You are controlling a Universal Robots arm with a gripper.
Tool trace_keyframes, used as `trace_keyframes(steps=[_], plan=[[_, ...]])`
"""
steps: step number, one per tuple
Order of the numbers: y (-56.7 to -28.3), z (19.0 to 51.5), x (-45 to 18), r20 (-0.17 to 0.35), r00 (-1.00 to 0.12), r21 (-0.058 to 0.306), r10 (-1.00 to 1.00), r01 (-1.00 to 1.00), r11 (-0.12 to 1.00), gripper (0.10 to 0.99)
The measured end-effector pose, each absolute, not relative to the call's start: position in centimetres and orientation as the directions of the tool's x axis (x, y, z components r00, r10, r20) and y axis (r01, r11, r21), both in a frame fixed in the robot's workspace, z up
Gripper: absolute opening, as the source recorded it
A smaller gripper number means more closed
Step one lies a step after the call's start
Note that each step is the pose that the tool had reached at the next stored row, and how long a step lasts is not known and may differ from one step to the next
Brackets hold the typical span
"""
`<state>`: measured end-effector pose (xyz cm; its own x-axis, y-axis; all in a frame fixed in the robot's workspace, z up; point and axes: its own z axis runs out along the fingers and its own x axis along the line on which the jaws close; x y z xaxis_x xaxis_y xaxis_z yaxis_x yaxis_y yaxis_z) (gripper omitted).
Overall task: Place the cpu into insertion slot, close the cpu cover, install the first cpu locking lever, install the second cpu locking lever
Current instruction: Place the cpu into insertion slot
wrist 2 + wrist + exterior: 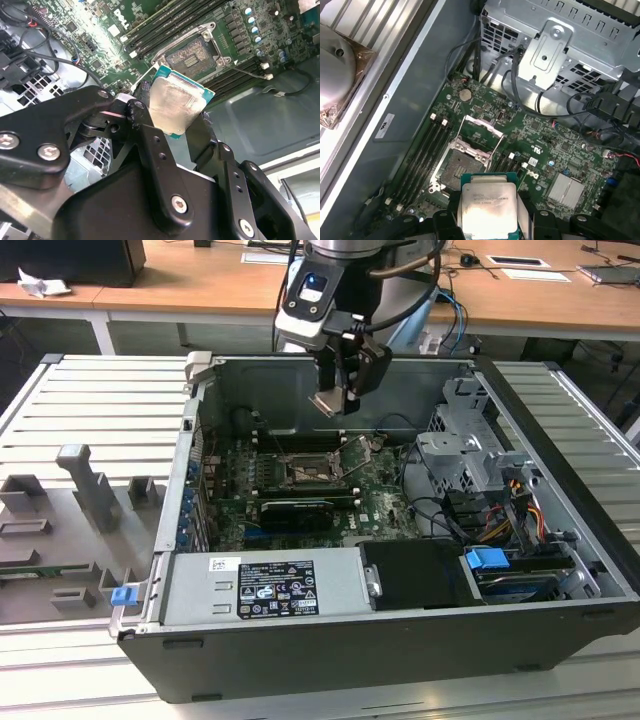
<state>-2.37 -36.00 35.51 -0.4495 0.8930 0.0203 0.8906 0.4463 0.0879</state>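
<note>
Second wrist view: the gripper (172, 120) pinches the chip (177, 100) above the slot (192, 59); placing it needs straight lining-up.

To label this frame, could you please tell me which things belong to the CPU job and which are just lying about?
Job: gripper shut on the cpu; insertion slot, bare; cpu cover, open.
Lying about: drive cage; power supply; grey fixtures; blue clip.
</note>
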Motion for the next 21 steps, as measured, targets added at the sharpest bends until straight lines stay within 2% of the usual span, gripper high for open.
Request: trace_keyframes(steps=[21], plan=[[-36.0, 35.19, -2.37, 0.02, -0.306, 0.088, 0.952, 0.949, 0.303, 0.529]])
